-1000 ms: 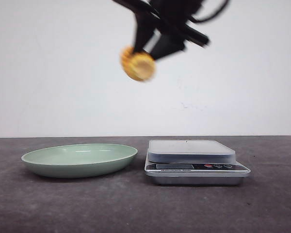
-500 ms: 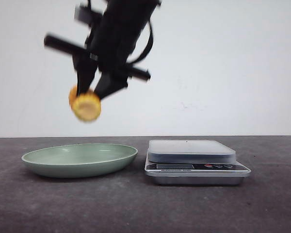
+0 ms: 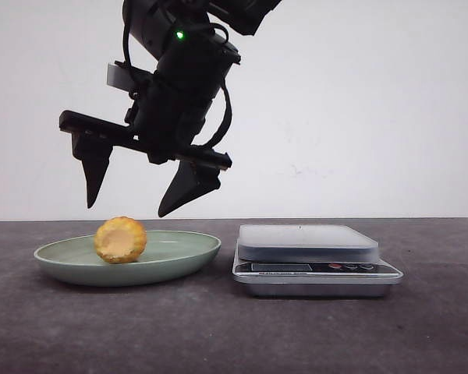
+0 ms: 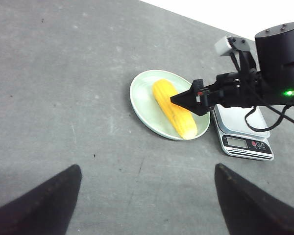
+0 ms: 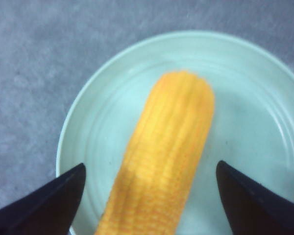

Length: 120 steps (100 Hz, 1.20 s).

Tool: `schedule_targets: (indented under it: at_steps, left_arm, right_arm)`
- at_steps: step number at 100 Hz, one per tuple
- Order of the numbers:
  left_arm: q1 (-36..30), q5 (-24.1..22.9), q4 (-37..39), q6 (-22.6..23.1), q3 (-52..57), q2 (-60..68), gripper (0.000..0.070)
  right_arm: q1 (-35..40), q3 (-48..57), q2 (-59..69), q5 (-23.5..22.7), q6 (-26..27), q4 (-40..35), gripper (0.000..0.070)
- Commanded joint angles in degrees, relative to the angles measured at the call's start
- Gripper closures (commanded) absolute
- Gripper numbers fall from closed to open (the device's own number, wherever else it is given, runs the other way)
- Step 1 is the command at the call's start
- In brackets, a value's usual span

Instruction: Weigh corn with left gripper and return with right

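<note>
Right hand [image 3: 136,199] hovering spread wide over pale green plate [image 3: 179,257], corn [image 3: 121,239] released into plate, earlier gripped aloft, left hand [image 4: 144,203] open.

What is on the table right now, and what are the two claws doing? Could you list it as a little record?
corn: lying in the green plate, nothing gripping it
scale: beside the plate, platform bare
right gripper: open, above the corn, fingers spread to either side
left gripper: open, holding nothing, away from the plate
table: dark grey
</note>
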Motion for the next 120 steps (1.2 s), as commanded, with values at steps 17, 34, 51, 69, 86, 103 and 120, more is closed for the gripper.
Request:
schedule_targets:
  at_steps: [17,34,51,69,86,103,120]
  left_arm:
    - [-0.1,0.1,0.7,0.5,0.7,-0.2,0.0188]
    - [-0.1,0.1,0.7,0.5,0.7,-0.2,0.0188]
    - [-0.1,0.1,2.6,0.6,0.7,-0.2,0.0188]
    - [-0.1,0.1,7.7,0.8,0.6,-0.2,0.0188]
    - [-0.1,0.1,10.2,0.7,0.3,-0.2,0.0188]
    - [-0.1,0.1,11.4,0.7,-0.4,-0.2,0.0189]
    - [-0.1,0.1,12.5,0.7,-2.3,-0.2,0.0206]
  right_arm:
    - [-5.2,1.5,-10.9,-0.3,-2.9,-5.3,0.0144]
    - [-10.7,1.5,-25.3,-0.8,-7.0,-11.8,0.0144]
    - [-14.1,1.5,-42.2,0.8,-12.0,-20.1,0.0144]
    - [-14.2,1.4,-58.5,6.2,-14.2,-31.2,0.0144]
    - [-14.2,0.3,-71.5,10.4,-13.1,-39.5,0.0144]
    - [-14.3,-4.9,-84.2,12.0,-11.4,-42.0,0.0144]
    - [-15.1,-14.3,-94.4,11.8,-11.0,-42.2,0.0144]
